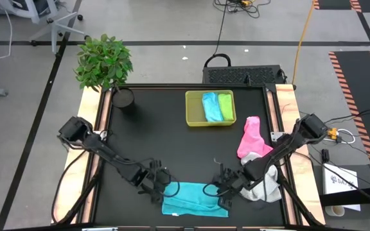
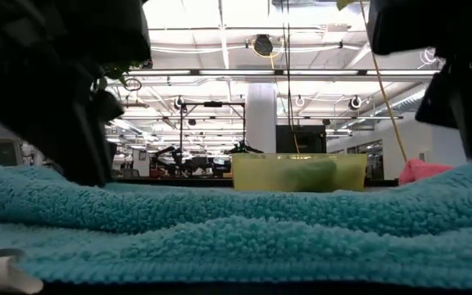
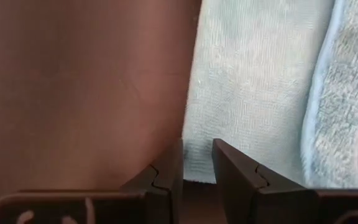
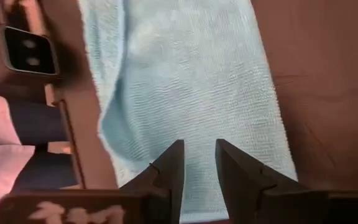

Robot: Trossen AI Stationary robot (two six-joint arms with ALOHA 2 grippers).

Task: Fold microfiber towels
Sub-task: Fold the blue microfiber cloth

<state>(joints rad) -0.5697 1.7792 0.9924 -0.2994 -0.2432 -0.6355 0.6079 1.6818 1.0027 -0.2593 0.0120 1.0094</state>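
A teal towel lies folded in layers near the table's near edge. My left gripper stands at the towel's left end, its fingers a narrow gap apart over a corner. My right gripper hovers over the towel's right part, fingers slightly apart and empty. A pink towel and a white towel lie bunched at the right. Folded light blue and lime green towels rest in the tray. My left gripper comes slanting down at the teal towel's left corner, which lies flat between the two fingers. Whether the fingers touch the cloth cannot be told.
The yellow-green tray stands at the far middle of the table. A potted plant and a dark pot stand at the far left corner. Bare black tabletop lies between the tray and the teal towel.
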